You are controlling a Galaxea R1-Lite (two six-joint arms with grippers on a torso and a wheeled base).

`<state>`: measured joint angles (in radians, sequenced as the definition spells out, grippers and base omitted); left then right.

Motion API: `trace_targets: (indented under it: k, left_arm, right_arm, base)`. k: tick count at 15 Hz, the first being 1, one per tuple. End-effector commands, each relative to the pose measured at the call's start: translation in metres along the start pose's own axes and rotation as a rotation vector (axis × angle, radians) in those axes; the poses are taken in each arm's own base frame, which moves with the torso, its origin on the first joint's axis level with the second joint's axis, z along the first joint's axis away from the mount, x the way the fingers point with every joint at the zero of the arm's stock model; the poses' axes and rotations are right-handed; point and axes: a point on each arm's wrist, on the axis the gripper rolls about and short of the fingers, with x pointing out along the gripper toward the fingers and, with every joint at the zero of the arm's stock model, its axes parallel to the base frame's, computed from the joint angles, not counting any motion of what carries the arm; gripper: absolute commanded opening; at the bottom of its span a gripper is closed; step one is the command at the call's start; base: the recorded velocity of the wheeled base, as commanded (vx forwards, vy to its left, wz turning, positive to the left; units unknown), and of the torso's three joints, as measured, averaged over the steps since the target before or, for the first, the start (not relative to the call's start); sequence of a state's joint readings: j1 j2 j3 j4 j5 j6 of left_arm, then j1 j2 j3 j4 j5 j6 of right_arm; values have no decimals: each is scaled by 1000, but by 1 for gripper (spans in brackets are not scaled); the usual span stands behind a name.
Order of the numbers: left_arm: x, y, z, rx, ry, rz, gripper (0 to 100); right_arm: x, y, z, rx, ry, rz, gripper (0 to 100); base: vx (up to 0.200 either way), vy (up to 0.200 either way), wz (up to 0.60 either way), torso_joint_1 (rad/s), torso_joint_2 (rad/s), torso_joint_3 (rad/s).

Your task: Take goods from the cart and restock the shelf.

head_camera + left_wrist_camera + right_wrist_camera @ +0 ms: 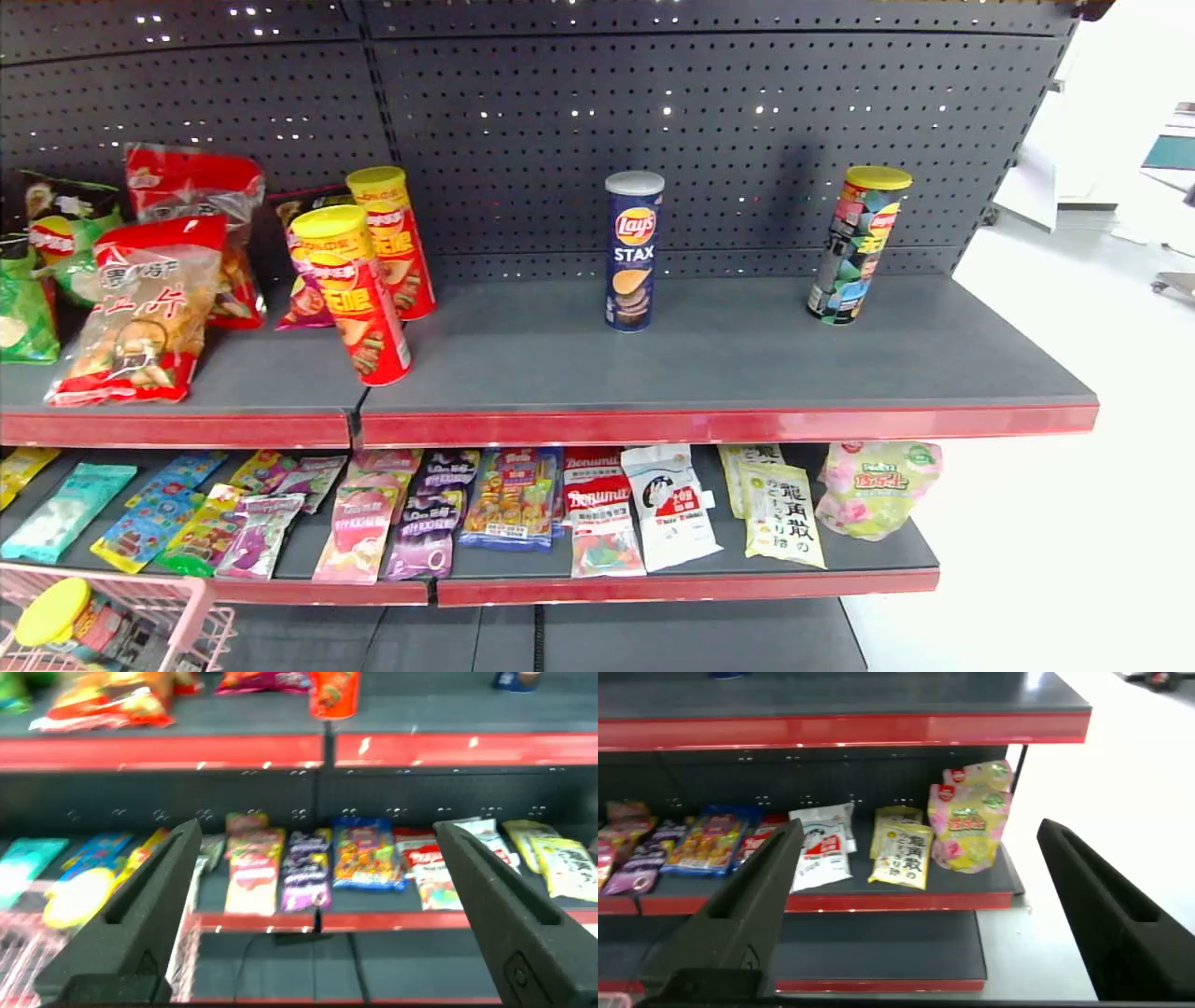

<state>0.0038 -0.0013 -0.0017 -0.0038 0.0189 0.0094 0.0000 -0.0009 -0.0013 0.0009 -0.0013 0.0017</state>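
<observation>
A pink wire cart [191, 607] stands at the lower left and holds a chip can with a yellow lid [75, 621]; the lid [79, 896] appears blurred in the left wrist view. The upper shelf [728, 373] carries two red chip cans [350, 294], a blue can [633, 250] and a multicoloured can [854, 245], all upright. My left gripper [318, 835] is open and holds nothing, level with the lower shelf's candy packs. My right gripper [922, 831] is also open and holds nothing, facing the lower shelf's right end.
Snack bags [140, 313] crowd the upper shelf's left end. Bare shelf lies between and in front of the cans. The lower shelf [653, 586] holds several candy packs and pouches, with a pale green bag [971, 817] at its right end. White floor opens to the right.
</observation>
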Motion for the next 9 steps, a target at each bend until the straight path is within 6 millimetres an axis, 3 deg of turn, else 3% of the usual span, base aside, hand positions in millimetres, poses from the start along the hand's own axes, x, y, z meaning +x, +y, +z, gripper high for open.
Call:
trace_targets:
  k: [1,9]
  left_arm:
    - [0,0,0,0,1,2,100]
    - [0,0,0,0,1,2,100]
  right_arm:
    - [0,0,0,0,1,0,100]
    - [0,0,0,0,1,0,100]
  base:
    - [0,0,600,-2,7,2]
    - [0,0,600,1,3,5]
